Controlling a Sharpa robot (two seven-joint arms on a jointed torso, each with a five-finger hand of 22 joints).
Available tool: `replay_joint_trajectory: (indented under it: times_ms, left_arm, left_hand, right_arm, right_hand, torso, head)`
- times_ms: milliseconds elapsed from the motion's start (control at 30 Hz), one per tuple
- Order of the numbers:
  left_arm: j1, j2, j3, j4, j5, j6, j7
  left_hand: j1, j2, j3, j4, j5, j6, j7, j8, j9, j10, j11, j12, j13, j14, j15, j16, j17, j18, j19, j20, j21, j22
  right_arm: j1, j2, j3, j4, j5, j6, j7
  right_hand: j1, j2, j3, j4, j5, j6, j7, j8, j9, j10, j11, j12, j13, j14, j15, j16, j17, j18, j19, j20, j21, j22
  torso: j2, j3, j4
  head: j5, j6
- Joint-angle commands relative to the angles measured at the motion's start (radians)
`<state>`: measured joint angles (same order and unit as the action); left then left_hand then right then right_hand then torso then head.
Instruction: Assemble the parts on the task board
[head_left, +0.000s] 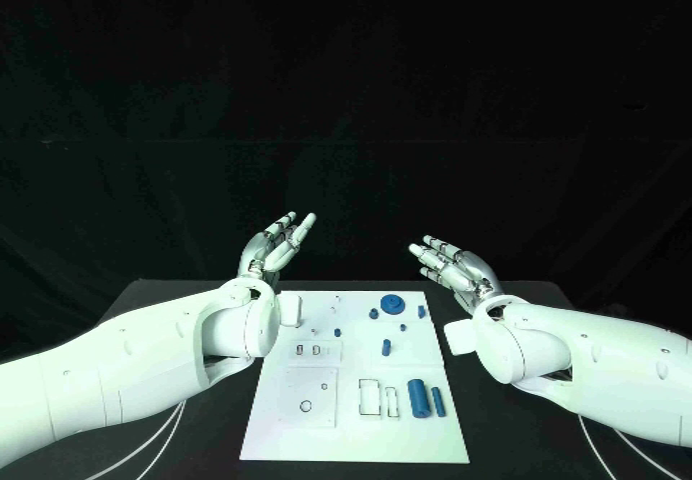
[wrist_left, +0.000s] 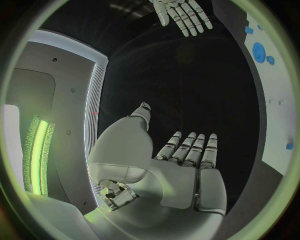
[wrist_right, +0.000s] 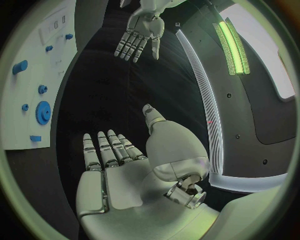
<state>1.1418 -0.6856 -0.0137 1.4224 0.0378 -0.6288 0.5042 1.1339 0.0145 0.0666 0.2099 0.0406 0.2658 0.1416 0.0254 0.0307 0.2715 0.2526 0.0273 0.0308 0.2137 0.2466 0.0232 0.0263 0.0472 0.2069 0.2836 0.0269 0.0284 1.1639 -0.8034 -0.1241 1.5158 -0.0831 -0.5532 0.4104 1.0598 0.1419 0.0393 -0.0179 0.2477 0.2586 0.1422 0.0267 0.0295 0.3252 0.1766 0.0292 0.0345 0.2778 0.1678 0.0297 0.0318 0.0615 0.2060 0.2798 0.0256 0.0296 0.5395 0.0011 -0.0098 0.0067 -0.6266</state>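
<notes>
In the head view, the white task board (head_left: 289, 425) is seen mid-table with blue parts (head_left: 418, 397) lying loose; assembly is judged barely begun. The left hand (head_left: 277, 244) and right hand (head_left: 450, 262) are raised beyond it, fingers spread, nothing held. In the left wrist view, the left hand's open palm is shown empty. The same is shown of the right hand in the right wrist view, with a blue gear (wrist_right: 43, 112) on the board.

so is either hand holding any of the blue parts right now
No. The left hand and right hand are both open above the task board.

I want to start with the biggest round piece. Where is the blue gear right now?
In the head view the blue gear sits at the far end of the task board, toward the robot's right, between smaller blue parts, untouched by either hand.
</notes>
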Motion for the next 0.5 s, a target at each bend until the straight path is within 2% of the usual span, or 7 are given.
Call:
replay_joint_trajectory:
  times_ms: [33, 133, 167, 267, 300, 433, 500]
  left_arm:
    - [0.001, 0.002, 0.0, -0.001, 0.008, 0.067, 0.02]
    - [0.001, 0.002, 0.0, -0.001, 0.008, 0.067, 0.02]
    - [0.001, -0.05, 0.0, 0.023, 0.009, 0.083, 0.025]
    - [0.001, -0.063, 0.0, 0.033, 0.007, 0.093, 0.024]
    - [0.001, -0.067, 0.0, 0.036, 0.005, 0.096, 0.023]
    - [0.001, -0.084, 0.0, 0.049, -0.01, 0.109, 0.027]
    - [0.002, -0.093, 0.0, 0.057, -0.014, 0.109, 0.037]
  left_hand:
    - [0.043, 0.001, 0.004, 0.013, 0.008, 0.02, 0.15, 0.008, 0.003, 0.016, 0.009, 0.005, 0.002, 0.005, 0.015, 0.005, 0.003, 0.009, 0.008, 0.015, 0.005, 0.003]
    - [0.046, 0.001, 0.005, 0.012, 0.008, 0.024, 0.15, 0.009, 0.004, 0.02, 0.01, 0.006, 0.003, 0.008, 0.015, 0.006, 0.003, 0.009, 0.008, 0.015, 0.005, 0.003]
    - [0.048, 0.001, 0.006, 0.011, 0.008, 0.027, 0.151, 0.009, 0.004, 0.023, 0.01, 0.007, 0.003, 0.009, 0.016, 0.006, 0.003, 0.009, 0.009, 0.015, 0.005, 0.003]
    - [0.057, -0.001, 0.008, 0.007, 0.008, 0.041, 0.152, 0.012, 0.006, 0.038, 0.012, 0.009, 0.005, 0.019, 0.017, 0.007, 0.004, 0.009, 0.01, 0.015, 0.006, 0.003]
    - [0.06, -0.002, 0.008, 0.006, 0.008, 0.046, 0.152, 0.013, 0.007, 0.044, 0.013, 0.01, 0.006, 0.023, 0.017, 0.008, 0.005, 0.009, 0.01, 0.015, 0.007, 0.004]
    - [0.091, -0.007, 0.014, -0.011, 0.006, 0.119, 0.151, 0.029, 0.015, 0.136, 0.018, 0.026, 0.015, 0.101, 0.012, 0.022, 0.014, 0.011, 0.037, 0.014, 0.015, 0.009]
    - [0.111, -0.007, 0.018, -0.023, 0.009, 0.197, 0.152, 0.048, 0.025, 0.244, 0.012, 0.05, 0.026, 0.234, 0.0, 0.055, 0.031, 0.015, 0.113, 0.013, 0.037, 0.022]
  right_arm:
    - [0.012, -0.002, -0.009, -0.007, -0.077, 0.141, -0.067]
    - [0.015, -0.003, -0.012, -0.008, -0.081, 0.15, -0.071]
    - [0.021, -0.007, -0.012, -0.031, -0.232, 0.105, -0.047]
    - [0.025, -0.009, -0.012, -0.036, -0.282, 0.087, -0.043]
    - [0.025, -0.009, -0.012, -0.038, -0.293, 0.084, -0.043]
    - [0.03, -0.014, -0.012, -0.044, -0.365, 0.067, -0.047]
    - [0.034, -0.016, -0.012, -0.045, -0.402, 0.061, -0.051]
  right_hand:
    - [0.096, 0.004, 0.002, -0.035, 0.001, 0.079, 0.09, 0.013, 0.008, 0.12, 0.03, 0.017, 0.009, 0.165, 0.025, 0.023, 0.013, 0.029, 0.077, 0.014, 0.025, 0.011]
    - [0.151, -0.004, 0.011, -0.068, -0.007, 0.182, 0.094, 0.027, 0.017, 0.251, 0.044, 0.031, 0.017, 0.302, 0.034, 0.04, 0.021, 0.04, 0.141, 0.013, 0.041, 0.017]
    - [0.174, -0.008, 0.015, -0.081, -0.01, 0.227, 0.089, 0.033, 0.02, 0.314, 0.047, 0.038, 0.02, 0.363, 0.035, 0.047, 0.024, 0.053, 0.199, 0.012, 0.055, 0.024]
    - [0.223, -0.014, 0.026, -0.109, -0.023, 0.349, 0.072, 0.043, 0.026, 0.48, 0.052, 0.05, 0.027, 0.54, 0.032, 0.065, 0.032, 0.089, 0.331, 0.012, 0.089, 0.036]
    - [0.23, -0.015, 0.028, -0.113, -0.026, 0.37, 0.071, 0.044, 0.027, 0.508, 0.052, 0.052, 0.028, 0.56, 0.031, 0.067, 0.032, 0.093, 0.351, 0.012, 0.094, 0.037]
    - [0.264, -0.022, 0.045, -0.136, -0.035, 0.523, 0.077, 0.058, 0.035, 0.599, 0.025, 0.06, 0.029, 0.655, 0.009, 0.08, 0.034, 0.12, 0.514, 0.011, 0.139, 0.05]
    - [0.274, -0.025, 0.057, -0.145, -0.037, 0.594, 0.077, 0.061, 0.037, 0.634, 0.013, 0.061, 0.028, 0.696, -0.003, 0.082, 0.035, 0.124, 0.55, 0.006, 0.148, 0.049]
  torso:
    - [0.0, 0.0002, -0.0002]
    - [0.0, 0.0002, -0.0002]
    - [0.001, -0.0002, -0.0098]
    - [0.005, 0.0009, -0.0102]
    - [0.006, 0.0012, -0.0108]
    - [0.012, 0.0023, -0.0116]
    - [0.018, 0.0033, -0.0108]
  head:
    - [0.0, 0.0]
    - [0.0, 0.0]
    - [0.009, -0.012]
    - [0.007, -0.013]
    - [0.007, -0.013]
    - [0.007, -0.016]
    - [0.007, -0.014]
